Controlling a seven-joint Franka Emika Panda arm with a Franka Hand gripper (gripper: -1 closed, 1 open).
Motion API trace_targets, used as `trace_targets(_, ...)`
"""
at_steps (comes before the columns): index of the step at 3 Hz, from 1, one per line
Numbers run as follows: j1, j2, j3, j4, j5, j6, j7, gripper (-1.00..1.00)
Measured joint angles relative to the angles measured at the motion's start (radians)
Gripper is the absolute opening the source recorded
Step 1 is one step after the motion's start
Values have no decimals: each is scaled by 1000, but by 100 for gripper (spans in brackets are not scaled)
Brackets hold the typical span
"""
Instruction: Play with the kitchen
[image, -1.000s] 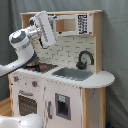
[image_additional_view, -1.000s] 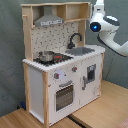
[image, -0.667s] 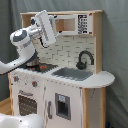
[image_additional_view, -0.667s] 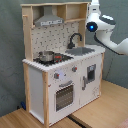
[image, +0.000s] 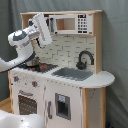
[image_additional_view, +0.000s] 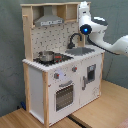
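The kitchen (image: 65, 85) (image_additional_view: 55, 75) is a white and light-wood toy unit with a black faucet (image: 85, 57) (image_additional_view: 75, 37), a grey sink (image: 74, 74) (image_additional_view: 81, 50), an oven door (image: 26, 104) (image_additional_view: 64, 96) and a small pot (image: 33, 63) (image_additional_view: 46, 56) on the hob. My gripper (image: 43, 26) (image_additional_view: 84, 8) hangs raised above the counter at the level of the upper shelf. It is well above the pot and the sink and touches neither.
A hood (image_additional_view: 49, 21) sits under the top shelf, and a microwave panel (image: 82, 23) is beside it. Knobs (image_additional_view: 57, 75) line the front above the oven. A grey curtain (image: 115, 45) hangs behind. The floor (image_additional_view: 100, 112) is wooden.
The gripper has moved toward the second exterior view's left, closer to the kitchen's upper shelf. The microwave door has swung toward closed.
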Motion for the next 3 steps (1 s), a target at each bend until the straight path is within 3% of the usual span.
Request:
trace_targets(2, -84, 96, 52, 138, 0, 36, -32, 100)
trace_targets(3, -121, 138, 103, 204, 0, 43, -54, 100)
